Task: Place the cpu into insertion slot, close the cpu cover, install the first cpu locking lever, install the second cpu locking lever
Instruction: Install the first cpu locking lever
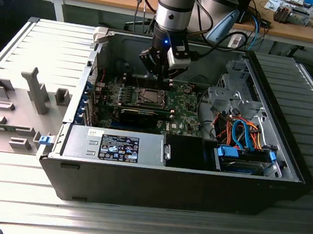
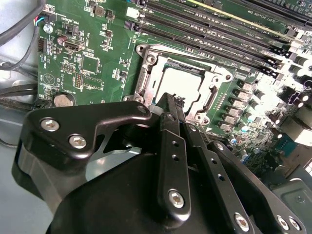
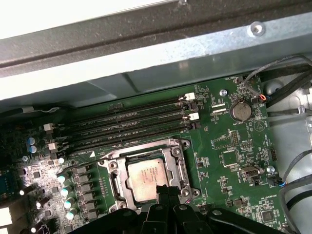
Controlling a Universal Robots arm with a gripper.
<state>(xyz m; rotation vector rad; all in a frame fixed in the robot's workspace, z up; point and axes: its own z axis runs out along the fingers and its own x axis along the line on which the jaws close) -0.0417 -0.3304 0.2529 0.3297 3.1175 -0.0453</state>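
Note:
The cpu, a flat square chip with a dull silver top, lies in the insertion slot on the green motherboard. The cpu cover, a silvery frame, lies flat around the chip. My gripper hangs just above the slot's edge, black fingers together, nothing between them. I cannot tell how the locking levers stand; the gripper body hides one side of the slot in both wrist views.
Long black memory slots run beside the socket toward the case wall. A long black expansion card, a power supply and a drive cage with orange and blue cables crowd the case. A grey fixture plate lies at the exterior view's left.

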